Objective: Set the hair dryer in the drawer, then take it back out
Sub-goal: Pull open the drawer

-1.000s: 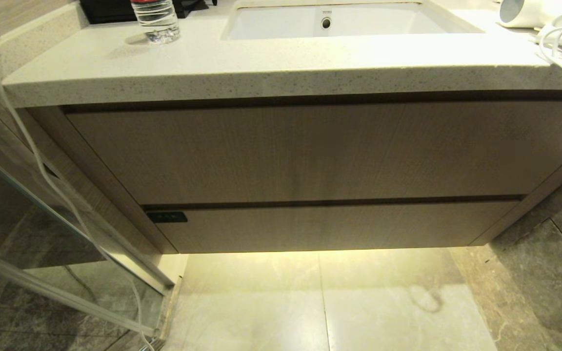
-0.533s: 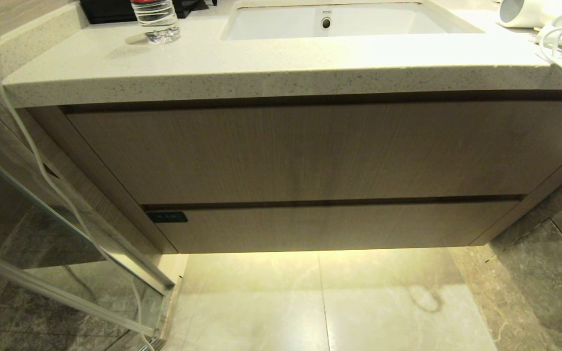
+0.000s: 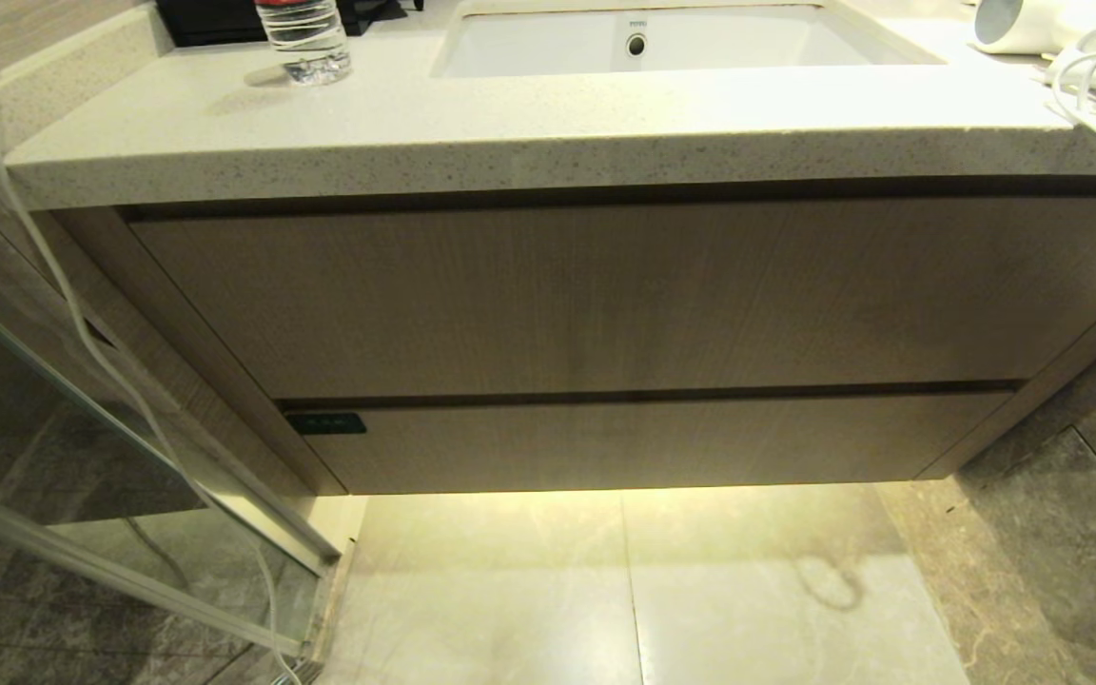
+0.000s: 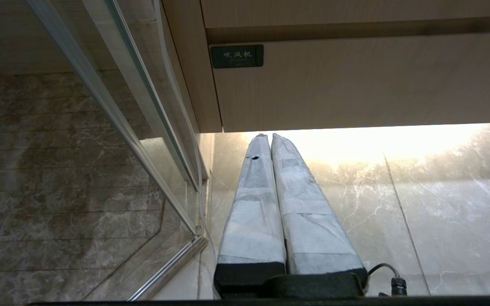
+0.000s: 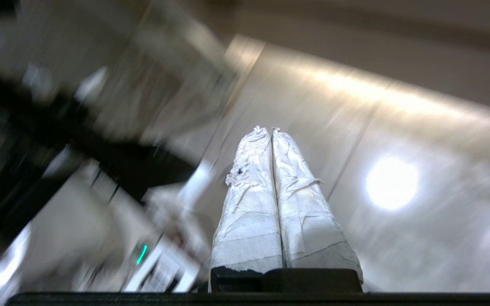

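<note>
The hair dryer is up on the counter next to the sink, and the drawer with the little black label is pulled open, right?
Not quite. The drawer with the little black label is shut, its front flush with the cabinet, as the head view shows. The hair dryer is indeed up on the counter next to the sink.

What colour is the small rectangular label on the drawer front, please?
Dark green-black label with pale characters, clearest in the left wrist view.
</note>
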